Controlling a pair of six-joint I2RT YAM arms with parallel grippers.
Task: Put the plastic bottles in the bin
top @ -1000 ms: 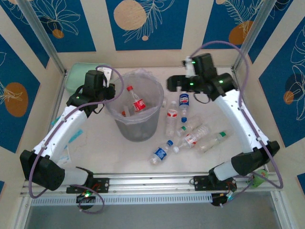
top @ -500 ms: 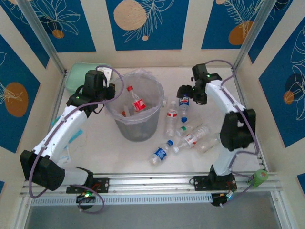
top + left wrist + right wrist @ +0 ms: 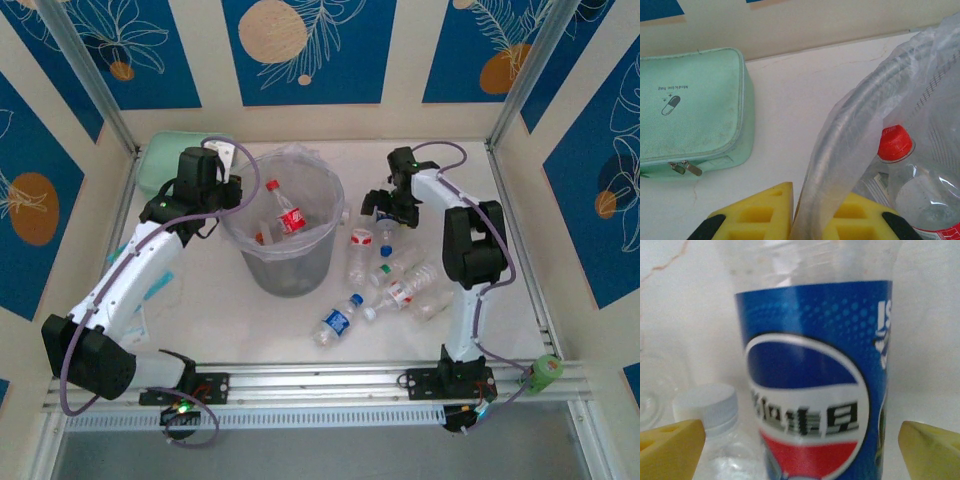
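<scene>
- The bin (image 3: 290, 272) stands left of centre on the tabletop (image 3: 230, 325), a clear plastic bag (image 3: 920, 65) puffed over its rim.
- Inside it, a red-capped bottle (image 3: 285, 215) with a red label leans with its cap up, just below the rim.
- Lower down in the bin there is more clear plastic, too murky through the grey wall to count.
- The left gripper (image 3: 807, 220) is clamped on the bin's left rim: one yellow pad (image 3: 765, 212) sits outside, the other is inside, and rim and bag are pinched between them.
- From that wrist the red cap sits right up against the liner, just inside the rim.
- Behind the bin, at the far left corner, lies a mint-green pouch (image 3: 690, 110), zipped, apart from the bin.
- On the right, the right gripper (image 3: 385, 210) is low over the scatter of bottles, just right of the bin.
- Its jaws stand wide apart, one on either side of the blue-label bottle (image 3: 810, 380), with a clear gap on both sides and no grip on it.
- A white-capped bottle (image 3: 707, 407) sits just left of that one.
- Out on the tabletop lie more loose bottles: a blue-capped bottle (image 3: 337, 322) nearest the arms, a red-label bottle (image 3: 400, 292) beside it, and a few clear ones around them, all outside the bin.
</scene>
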